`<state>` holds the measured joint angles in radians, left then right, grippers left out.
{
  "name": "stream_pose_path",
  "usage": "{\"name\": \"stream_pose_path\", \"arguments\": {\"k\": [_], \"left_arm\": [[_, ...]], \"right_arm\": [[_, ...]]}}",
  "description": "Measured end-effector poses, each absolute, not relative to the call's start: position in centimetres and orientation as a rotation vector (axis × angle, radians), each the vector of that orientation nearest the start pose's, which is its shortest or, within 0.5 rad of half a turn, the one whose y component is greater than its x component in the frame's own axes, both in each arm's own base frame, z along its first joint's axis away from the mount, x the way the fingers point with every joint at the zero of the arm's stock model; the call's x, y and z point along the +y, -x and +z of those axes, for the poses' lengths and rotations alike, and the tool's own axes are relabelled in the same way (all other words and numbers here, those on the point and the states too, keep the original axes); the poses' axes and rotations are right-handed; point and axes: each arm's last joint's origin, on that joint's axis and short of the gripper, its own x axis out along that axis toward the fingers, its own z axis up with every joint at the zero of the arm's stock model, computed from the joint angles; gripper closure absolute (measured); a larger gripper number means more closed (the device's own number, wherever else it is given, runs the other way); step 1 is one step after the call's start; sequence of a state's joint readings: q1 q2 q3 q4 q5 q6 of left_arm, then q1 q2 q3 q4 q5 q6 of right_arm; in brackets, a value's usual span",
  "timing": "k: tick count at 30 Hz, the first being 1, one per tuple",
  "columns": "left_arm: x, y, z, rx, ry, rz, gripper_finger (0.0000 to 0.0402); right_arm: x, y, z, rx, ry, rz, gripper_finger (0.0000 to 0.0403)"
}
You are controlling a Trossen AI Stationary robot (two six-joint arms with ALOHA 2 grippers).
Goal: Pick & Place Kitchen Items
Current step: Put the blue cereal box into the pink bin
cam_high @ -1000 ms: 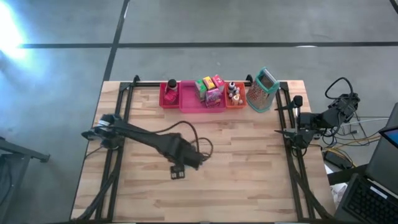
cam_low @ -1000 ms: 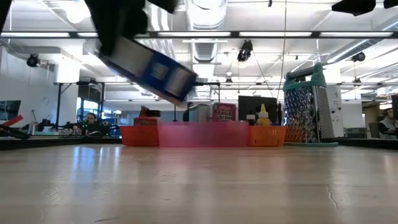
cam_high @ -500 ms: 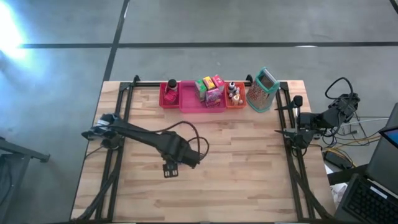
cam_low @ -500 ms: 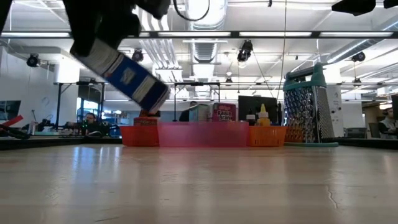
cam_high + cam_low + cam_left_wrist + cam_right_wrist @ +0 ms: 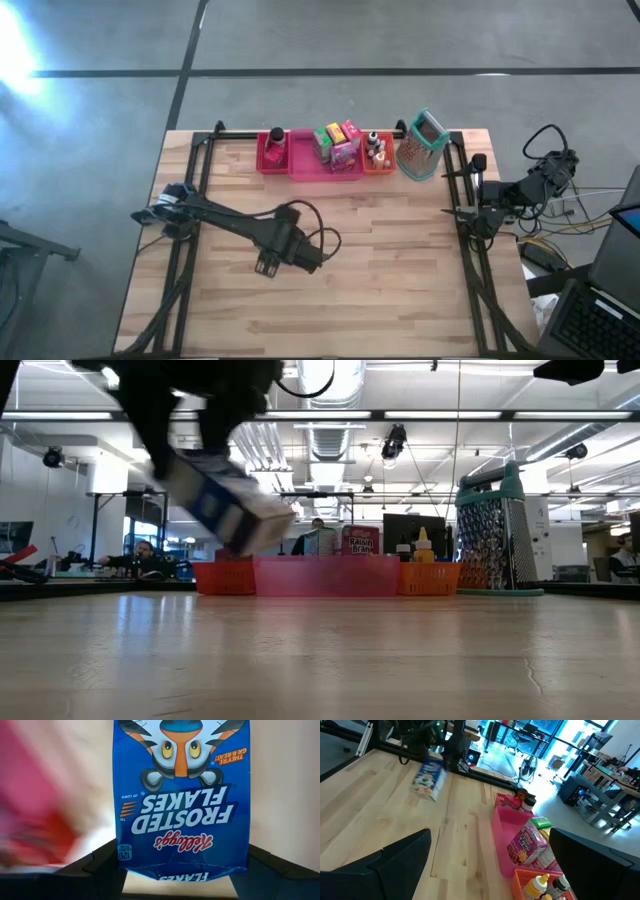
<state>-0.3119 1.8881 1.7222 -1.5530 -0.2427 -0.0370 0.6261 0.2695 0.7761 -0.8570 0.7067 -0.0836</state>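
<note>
one blue "frosted flakes" box (image 5: 182,795) (kellogg's) in left gripper (image 5: 182,870)

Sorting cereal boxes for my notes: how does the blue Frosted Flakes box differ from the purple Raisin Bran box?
The blue Frosted Flakes box hangs tilted above the wooden table, clamped in the left gripper; the purple Raisin Bran box stands upright in the pink tray, ungripped. Both are small cereal cartons.
</note>
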Motion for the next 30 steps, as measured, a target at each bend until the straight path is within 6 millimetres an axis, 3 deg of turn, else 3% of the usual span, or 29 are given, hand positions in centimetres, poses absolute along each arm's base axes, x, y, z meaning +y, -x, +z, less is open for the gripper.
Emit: {"name": "stream_pose_path", "arguments": {"k": [5,9,13,15,17,20,23,30], "left_arm": [[-9.1,-33.9,28.2,1.498,-0.975,0.014,0.0108],[-9.2,-35.3,28.5,1.383,-1.301,0.013,0.0108],[-9.4,-36.9,29.1,1.301,-1.623,-0.024,0.0108],[-9.6,-37.7,29.6,1.269,-1.764,-0.015,0.0108],[-9.7,-38.4,30.1,1.239,-1.872,-0.003,0.0108],[-10.0,-39.3,30.8,1.193,-1.960,0.031,0.0108],[-10.4,-39.6,31.2,1.154,-1.968,0.060,0.0108],[-11.1,-39.4,31.5,1.149,-1.976,0.081,0.0108]], "right_arm": [[0.5,-3.9,31.4,0.279,0.305,-0.068,0.0003],[0.5,-4.0,31.6,0.274,0.434,-0.058,0.0003],[0.6,-4.1,32.0,0.236,0.452,-0.056,0.0003],[0.7,-4.1,32.2,0.215,0.430,-0.056,0.0003],[0.9,-4.3,32.4,0.198,0.265,-0.025,0.0003],[1.2,-4.5,32.8,0.161,0.011,0.014,0.0003],[1.6,-5.0,33.2,0.101,-0.072,0.020,0.0003],[4.8,-9.2,30.5,0.079,0.035,0.092,0.0003]]}}
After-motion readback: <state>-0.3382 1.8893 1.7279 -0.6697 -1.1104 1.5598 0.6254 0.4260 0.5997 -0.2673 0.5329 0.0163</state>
